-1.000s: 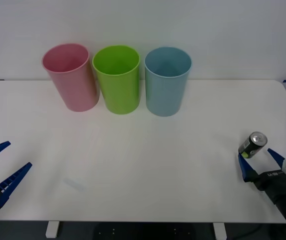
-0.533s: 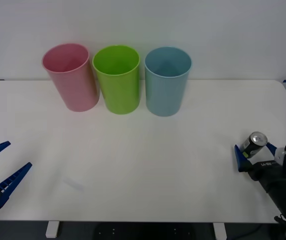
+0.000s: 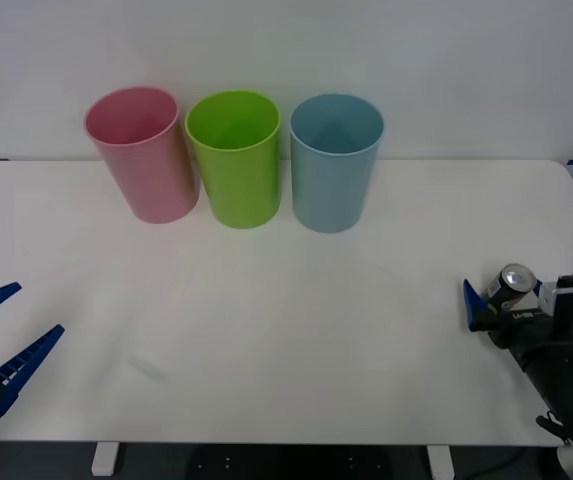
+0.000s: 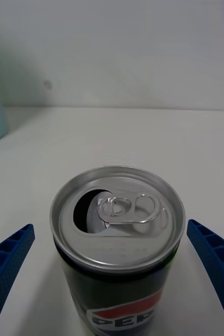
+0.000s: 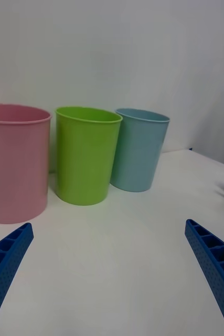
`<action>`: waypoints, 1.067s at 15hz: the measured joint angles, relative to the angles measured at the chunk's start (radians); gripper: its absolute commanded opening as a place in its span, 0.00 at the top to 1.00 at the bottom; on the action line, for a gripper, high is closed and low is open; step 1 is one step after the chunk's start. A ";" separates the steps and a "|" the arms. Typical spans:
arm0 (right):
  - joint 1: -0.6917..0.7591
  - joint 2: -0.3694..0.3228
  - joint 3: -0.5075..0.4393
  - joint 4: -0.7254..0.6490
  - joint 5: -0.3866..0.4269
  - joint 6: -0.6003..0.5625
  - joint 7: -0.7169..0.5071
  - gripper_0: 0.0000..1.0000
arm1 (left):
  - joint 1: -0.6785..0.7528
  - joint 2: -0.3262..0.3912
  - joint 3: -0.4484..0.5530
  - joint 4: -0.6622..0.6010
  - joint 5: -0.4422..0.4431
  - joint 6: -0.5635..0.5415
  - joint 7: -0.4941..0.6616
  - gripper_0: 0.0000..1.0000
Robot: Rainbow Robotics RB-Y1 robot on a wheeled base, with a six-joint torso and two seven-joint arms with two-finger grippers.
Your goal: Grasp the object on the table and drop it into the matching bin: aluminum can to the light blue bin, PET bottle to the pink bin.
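Observation:
The aluminum can, dark with a silver lid, stands upright near the right edge of the white table. My right gripper is open around it, one blue finger on each side and a gap to the can on both. In the right wrist view the can sits between the fingers, its tab and opening facing up. The light blue bin stands at the back, rightmost of three, and the pink bin leftmost. My left gripper waits open at the front left, holding nothing.
A lime green bin stands between the pink and light blue ones, all close together. The left wrist view shows the pink bin, green bin and light blue bin across bare tabletop. The table's right edge is near the can.
My right gripper has moved forward so its fingers now sit on both sides of the can. The can has barely shifted. The left arm has not moved.

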 measured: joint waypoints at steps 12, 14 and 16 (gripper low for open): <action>0.000 0.000 -0.001 0.000 0.001 -0.003 0.019 1.00 | 0.000 0.000 0.000 0.000 0.000 0.000 0.000 0.00; 0.000 0.000 -0.001 -0.001 0.007 -0.004 0.017 1.00 | 0.000 0.000 0.000 0.000 0.000 0.000 0.000 0.00; 0.002 0.000 -0.001 -0.011 0.021 -0.006 0.011 1.00 | 0.000 0.000 0.000 0.000 0.000 0.000 0.000 0.00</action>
